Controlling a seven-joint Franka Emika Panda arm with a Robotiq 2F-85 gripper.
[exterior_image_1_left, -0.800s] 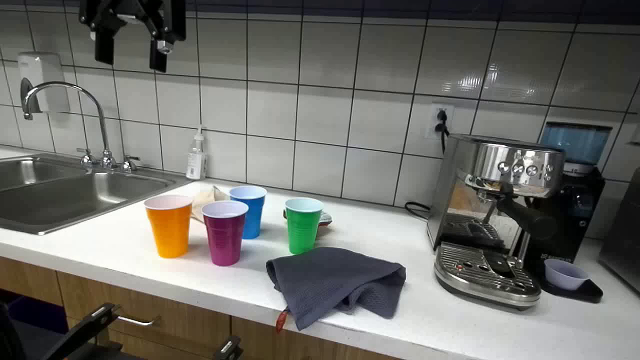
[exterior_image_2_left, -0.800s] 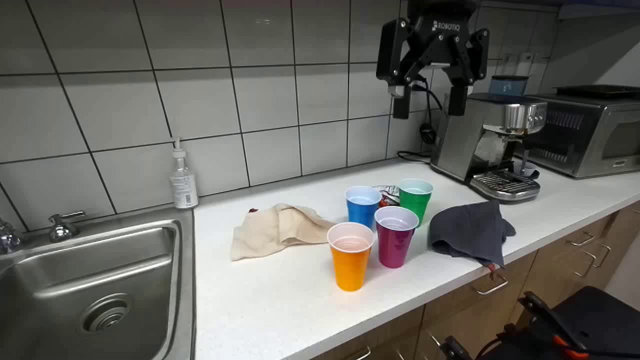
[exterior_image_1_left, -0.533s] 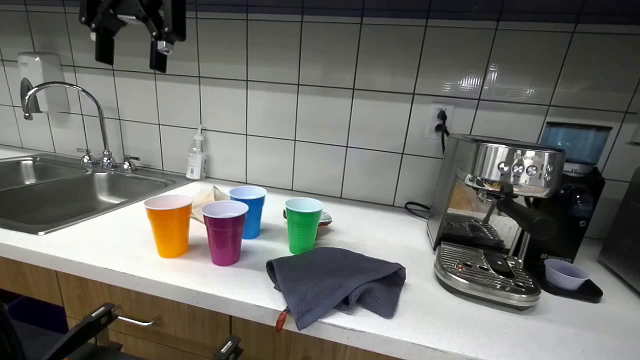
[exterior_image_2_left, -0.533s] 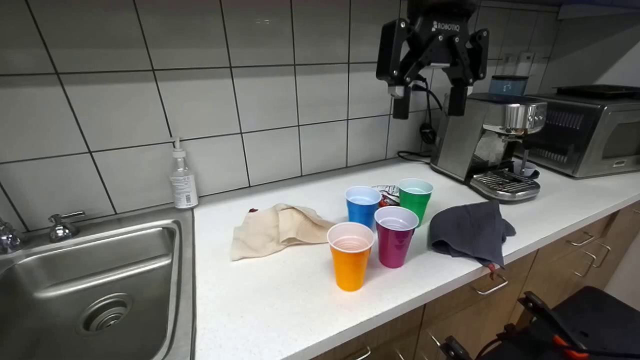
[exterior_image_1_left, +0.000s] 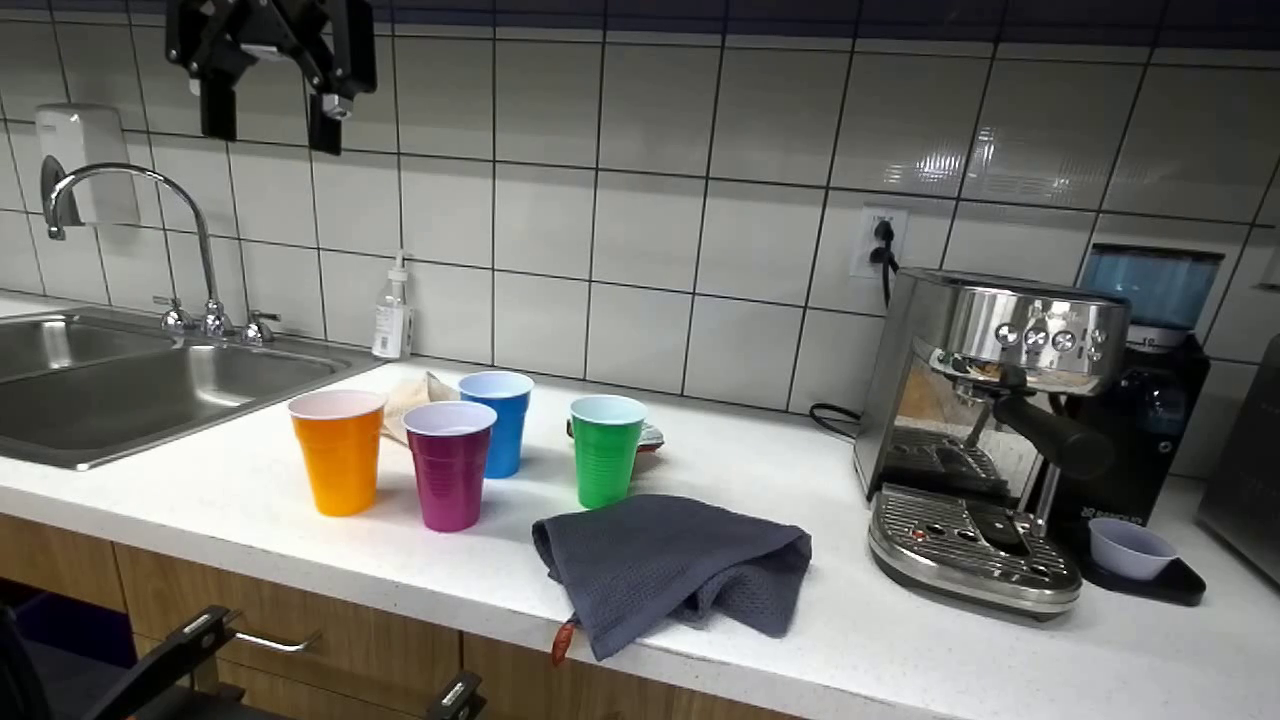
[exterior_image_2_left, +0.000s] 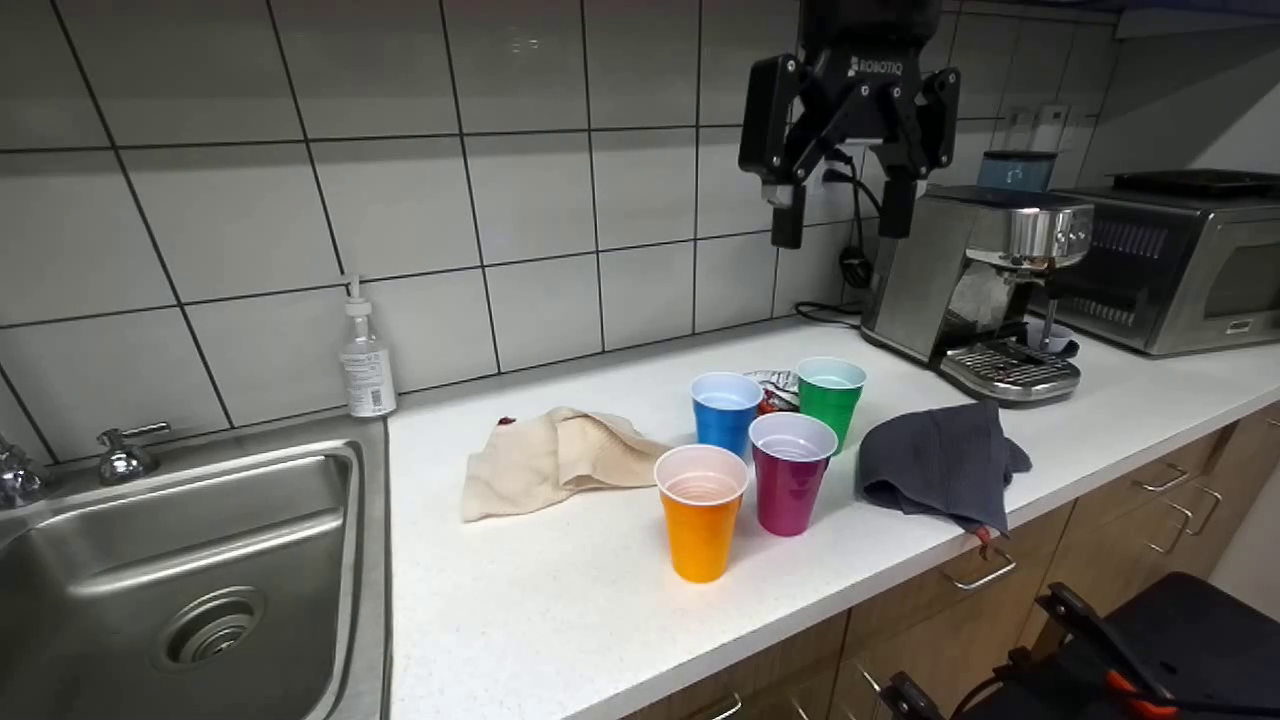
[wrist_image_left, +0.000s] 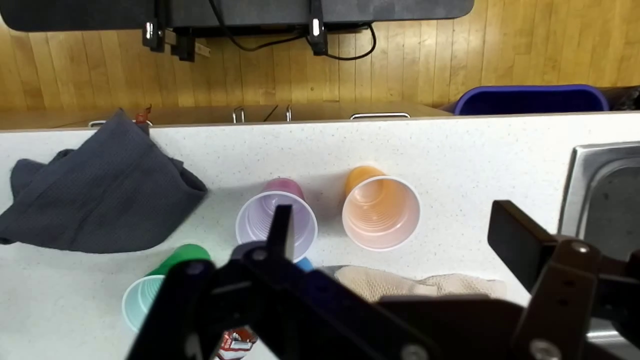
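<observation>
White countertop (exterior_image_2_left: 520, 620) bears 4 cups (exterior_image_2_left: 785, 480); high above, the gripper (exterior_image_2_left: 842, 240) points downward, jaws spread wide, empty.

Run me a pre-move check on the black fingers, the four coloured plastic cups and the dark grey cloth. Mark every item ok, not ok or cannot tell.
1. Black fingers open, nothing between them: ok.
2. Fingers clear of the cups: ok, they hang above them in both exterior views.
3. Orange plastic cup, purple plastic cup, blue plastic cup and green plastic cup upright on the white countertop: ok.
4. Orange and purple cups apart: ok, the wrist view shows a gap between their rims.
5. Purple and blue cups apart: cannot tell, they overlap in every view.
6. Dark grey cloth wholly on the countertop: not ok, a corner hangs past the front edge.
</observation>
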